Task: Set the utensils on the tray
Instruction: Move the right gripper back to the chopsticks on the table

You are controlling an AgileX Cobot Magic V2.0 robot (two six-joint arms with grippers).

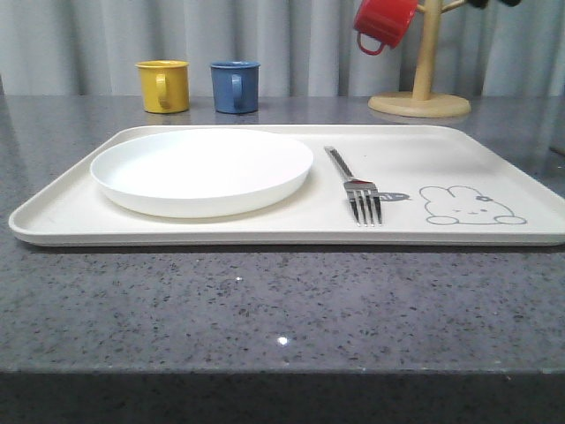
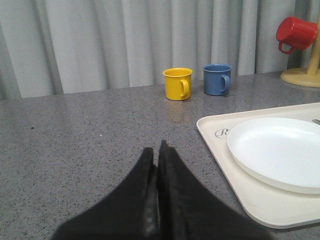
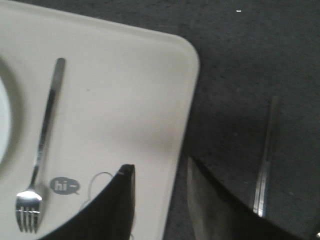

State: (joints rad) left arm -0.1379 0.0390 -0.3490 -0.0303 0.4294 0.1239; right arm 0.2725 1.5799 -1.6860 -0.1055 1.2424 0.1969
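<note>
Broadly, the grey speckled countertop point(image 1: 265, 309) carries the cream tray point(image 1: 494, 172), with the round white plate point(image 1: 201, 170) lying on its left half and the silver fork point(image 1: 355, 187) just beside it, tines toward the robot. Past the tray's far edge stand a yellow mug point(image 1: 163, 86) and a blue mug point(image 1: 235, 86), and a red mug point(image 1: 384, 22) hangs on a wooden stand point(image 1: 422, 88). From the right wrist, a thin flat metal utensil point(image 3: 265, 160) lies on the counter off the tray's edge, too blurred to name; the same view reads "hi-" in a small grey speech bubble point(image 3: 64, 185) near the tines. The left wrist view catches a script "R" point(image 2: 221, 132) beside the plate. The left gripper point(image 2: 158, 157) hovers low over bare counter, fingers pressed together; the right gripper point(image 3: 159, 175) hangs over the tray's rim, fingers apart, gripping nothing.
</note>
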